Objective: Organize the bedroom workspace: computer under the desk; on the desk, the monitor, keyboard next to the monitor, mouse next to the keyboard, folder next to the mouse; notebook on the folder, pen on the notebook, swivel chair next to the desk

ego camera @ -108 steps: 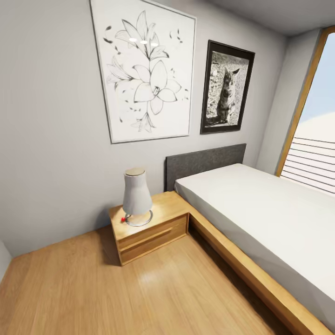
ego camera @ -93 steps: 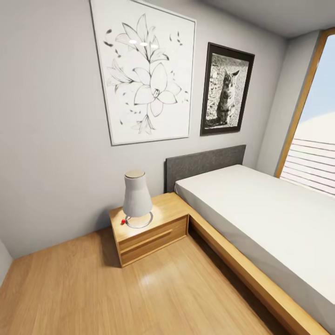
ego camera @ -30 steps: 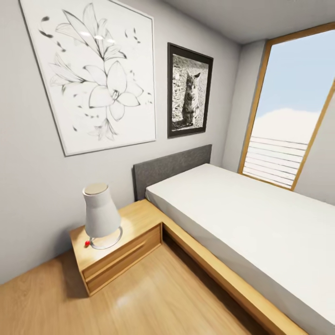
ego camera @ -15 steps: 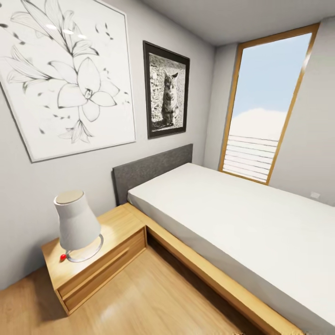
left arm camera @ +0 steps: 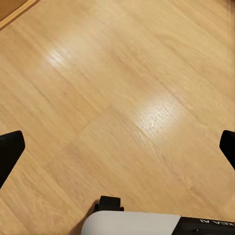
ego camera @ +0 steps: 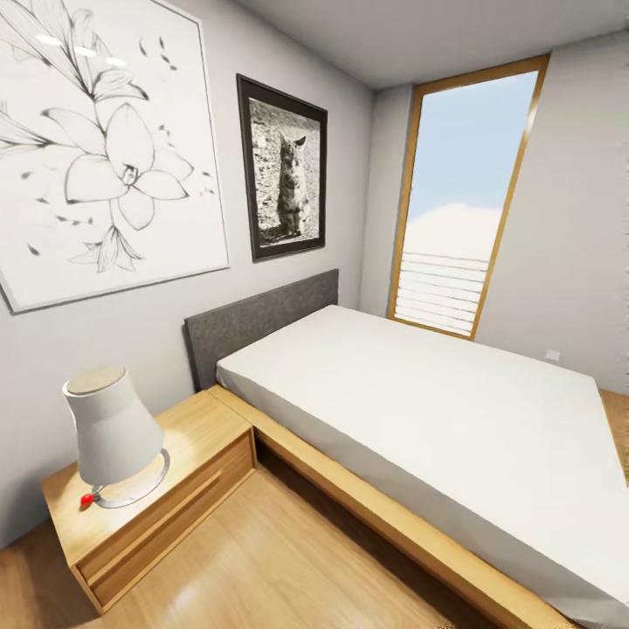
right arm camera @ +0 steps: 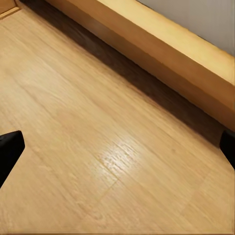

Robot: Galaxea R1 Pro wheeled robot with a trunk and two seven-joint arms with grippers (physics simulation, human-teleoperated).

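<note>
my left gripper (left arm camera: 117,147) cut to two dark fingertips at the picture's sides, my right gripper (right arm camera: 117,147) likewise, flower print (ego camera: 96,148) cropped at top and left, bed (ego camera: 454,419) running off right, nightstand (ego camera: 166,489) corner clipped

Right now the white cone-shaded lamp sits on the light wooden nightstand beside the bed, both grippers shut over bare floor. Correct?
Not quite: both grippers are open. The left gripper and right gripper show fingertips spread wide over the wooden floor in the wrist views. The white cone-shaded lamp does sit on the light wooden nightstand.
</note>
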